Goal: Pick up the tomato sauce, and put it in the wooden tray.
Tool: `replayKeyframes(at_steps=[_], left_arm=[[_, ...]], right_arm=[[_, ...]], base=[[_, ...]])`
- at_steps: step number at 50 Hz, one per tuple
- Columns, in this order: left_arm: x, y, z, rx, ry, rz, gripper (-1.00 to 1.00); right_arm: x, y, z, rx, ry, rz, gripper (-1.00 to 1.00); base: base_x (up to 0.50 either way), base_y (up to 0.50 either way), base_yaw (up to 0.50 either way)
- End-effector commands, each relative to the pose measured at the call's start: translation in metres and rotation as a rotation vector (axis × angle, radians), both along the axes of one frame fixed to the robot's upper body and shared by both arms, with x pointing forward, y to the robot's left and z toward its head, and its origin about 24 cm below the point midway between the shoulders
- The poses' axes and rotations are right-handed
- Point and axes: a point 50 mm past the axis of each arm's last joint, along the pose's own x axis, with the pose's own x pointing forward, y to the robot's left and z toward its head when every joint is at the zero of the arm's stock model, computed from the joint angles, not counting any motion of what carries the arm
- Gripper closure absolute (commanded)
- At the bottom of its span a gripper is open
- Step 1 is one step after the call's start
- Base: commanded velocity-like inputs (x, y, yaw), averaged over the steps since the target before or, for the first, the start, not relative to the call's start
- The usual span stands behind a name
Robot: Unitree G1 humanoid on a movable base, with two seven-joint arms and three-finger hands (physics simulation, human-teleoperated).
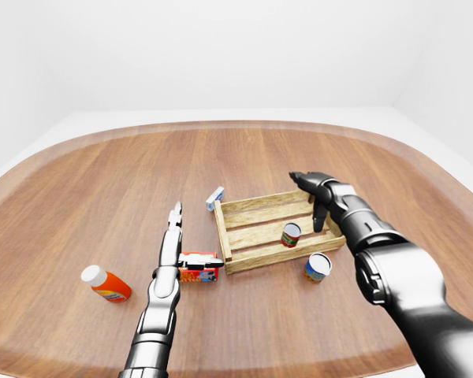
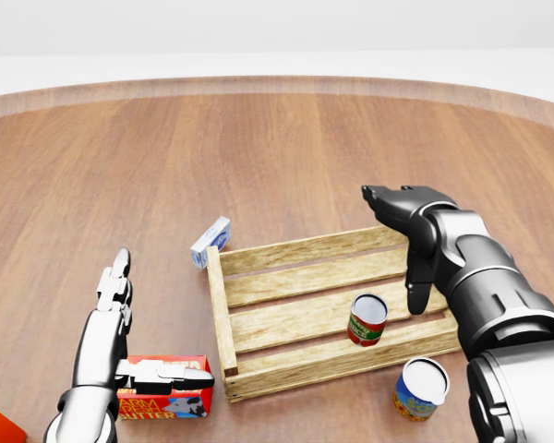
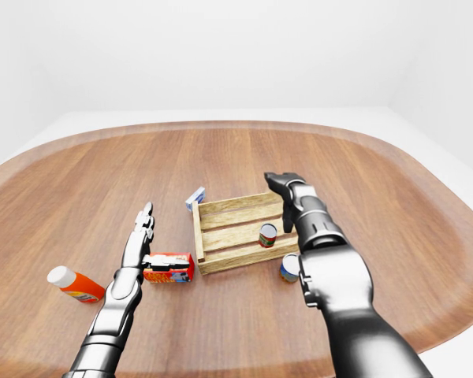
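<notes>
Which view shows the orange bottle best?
The left-eye view: the whole orange bottle, white cap included, lies on the table at lower left. The right-eye view also shows it whole, nearer the left edge. The head view catches only an orange corner at bottom left.
</notes>
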Motion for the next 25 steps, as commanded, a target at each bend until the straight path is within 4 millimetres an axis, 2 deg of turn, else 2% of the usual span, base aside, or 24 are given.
replayKeyframes(at_steps=[1, 7, 8, 11, 18, 21, 23, 25], left_arm=[[0.0, 0.0, 0.0, 0.0, 0.002, 0.0, -1.0], [0.0, 0.0, 0.0, 0.001, 0.002, 0.0, -1.0], [0.0, 0.0, 0.0, 0.002, 0.001, 0.0, -1.0], [0.0, 0.0, 0.0, 0.002, 0.001, -0.001, -1.0], [0.0, 0.0, -0.001, 0.003, 0.003, -0.001, -1.0], [0.0, 0.0, -0.001, 0.003, 0.003, -0.001, -1.0], [0.0, 0.0, -0.001, 0.003, 0.003, -0.001, -1.0], [0.0, 0.0, -0.001, 0.002, 0.003, -0.001, -1.0]], right_arm=[[0.006, -0.001, 0.017, 0.037, -0.046, -0.013, -1.0], [0.016, -0.001, 0.055, 0.064, -0.138, -0.015, -1.0], [0.019, -0.003, 0.069, 0.074, -0.172, -0.02, -1.0], [0.022, -0.006, 0.087, 0.104, -0.221, -0.031, -1.0], [0.023, -0.004, 0.096, 0.2, -0.268, -0.046, -1.0], [0.024, -0.004, 0.1, 0.158, -0.342, -0.041, -1.0], [0.025, -0.001, 0.104, 0.23, -0.36, -0.051, -1.0], [0.027, 0.005, 0.112, 0.386, -0.38, -0.068, -1.0]], base=[[0.0, 0.0, 0.0], [0.0, 0.0, 0.0], [0.0, 0.0, 0.0], [0.0, 0.0, 0.0], [0.0, 0.0, 0.0], [0.0, 0.0, 0.0], [0.0, 0.0, 0.0], [0.0, 0.0, 0.0]])
